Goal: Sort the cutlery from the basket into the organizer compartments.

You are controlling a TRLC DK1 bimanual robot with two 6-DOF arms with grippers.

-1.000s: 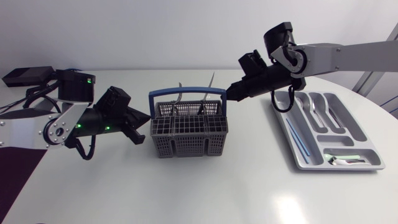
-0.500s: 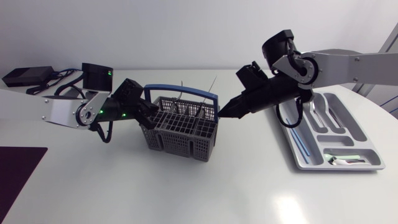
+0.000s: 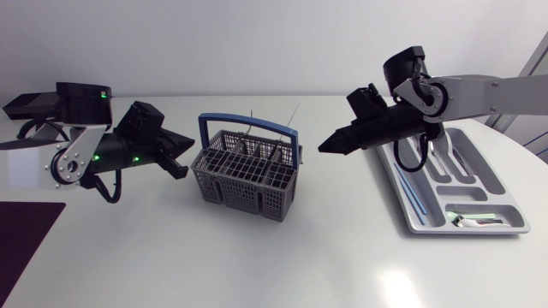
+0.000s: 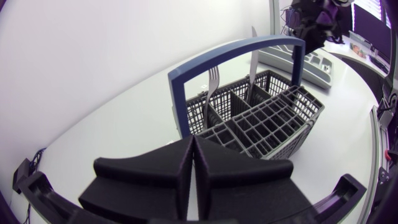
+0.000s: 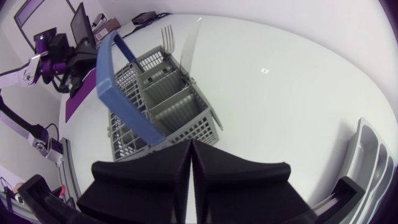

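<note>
Standing at the frame's centre, one grey basket [image 3: 247,178] with a blue handle holds two upright pieces: a fork [image 4: 212,87] and a knife [image 4: 251,62]. One silver organizer [image 3: 492,190] lies at right. Flanking the basket, the left jaws and the right jaws are both closed and empty. The surface [image 3: 282,265] is white.

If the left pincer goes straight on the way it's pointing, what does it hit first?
Most likely the basket. The left pincer points at its near wall, about where the blue handle rises. Depth is unclear, but only bare table shows between.
</note>
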